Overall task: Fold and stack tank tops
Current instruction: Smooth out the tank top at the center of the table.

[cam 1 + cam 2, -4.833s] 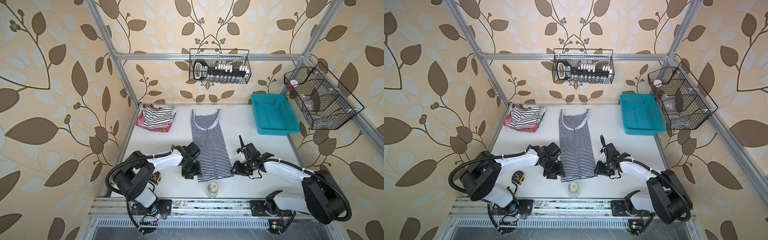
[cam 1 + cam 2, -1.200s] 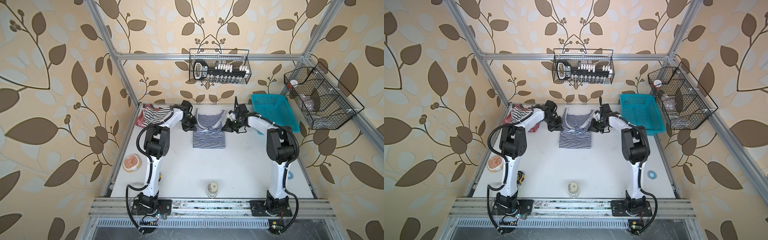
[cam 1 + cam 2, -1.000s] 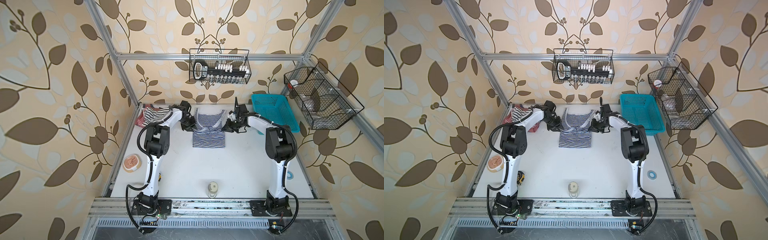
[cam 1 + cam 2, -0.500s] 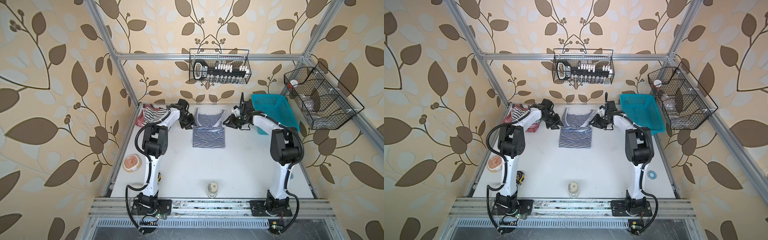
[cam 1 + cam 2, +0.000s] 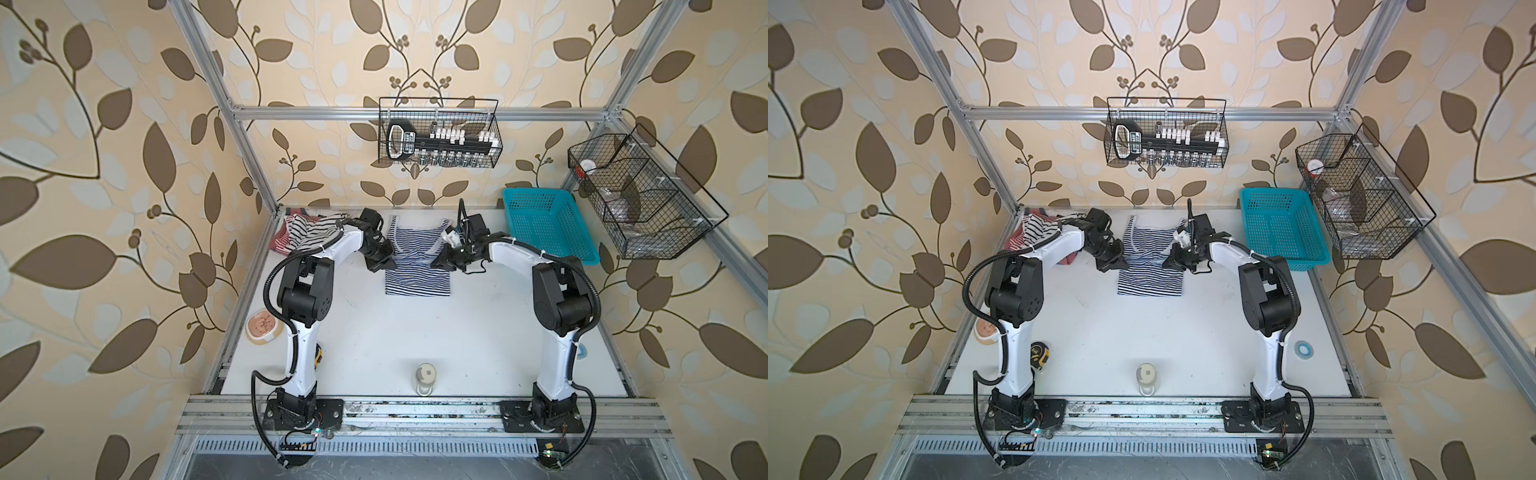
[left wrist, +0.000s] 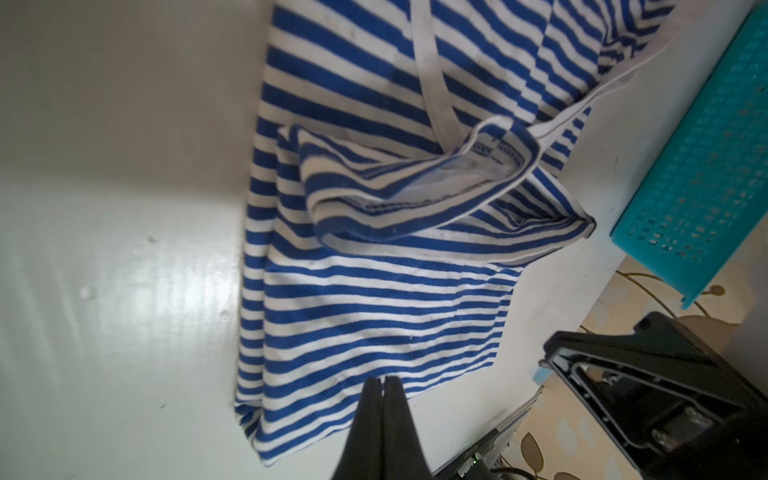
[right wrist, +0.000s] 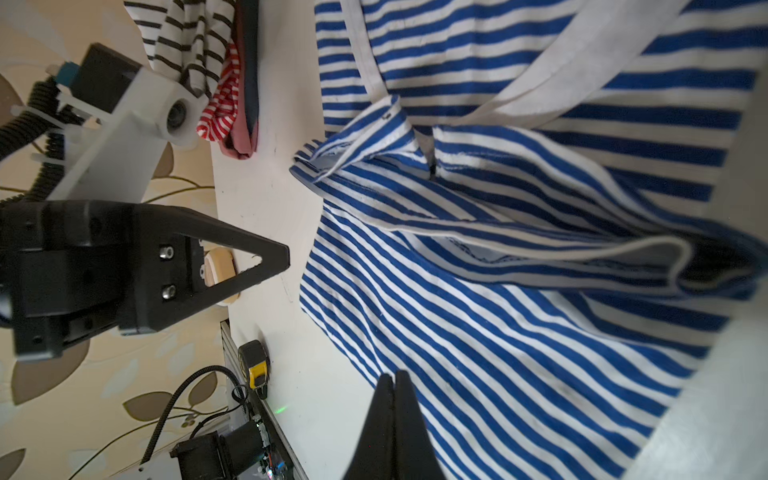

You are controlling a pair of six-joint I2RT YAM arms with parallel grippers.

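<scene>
I see the navy-and-white tank top (image 5: 417, 279) lying folded in half at the far middle of the white table (image 5: 415, 332). Its upper layer is rumpled, and it sits between the blue basket (image 5: 544, 226) and the heap of the other two tank tops (image 5: 307, 232) in the far left corner. My left gripper (image 5: 381, 261) sits at its left edge and my right gripper (image 5: 439, 262) at its right edge, and both pairs of jaws are pressed together, tips over the striped cloth.

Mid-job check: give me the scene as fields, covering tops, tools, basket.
navy-striped top: folded once, lying at table's back centre, hem layer rumpled
left tool: shut, at one side edge of it
right tool: shut, at the opposite side edge
other tops: unfolded heap, back left corner
blue basket: back right corner
</scene>
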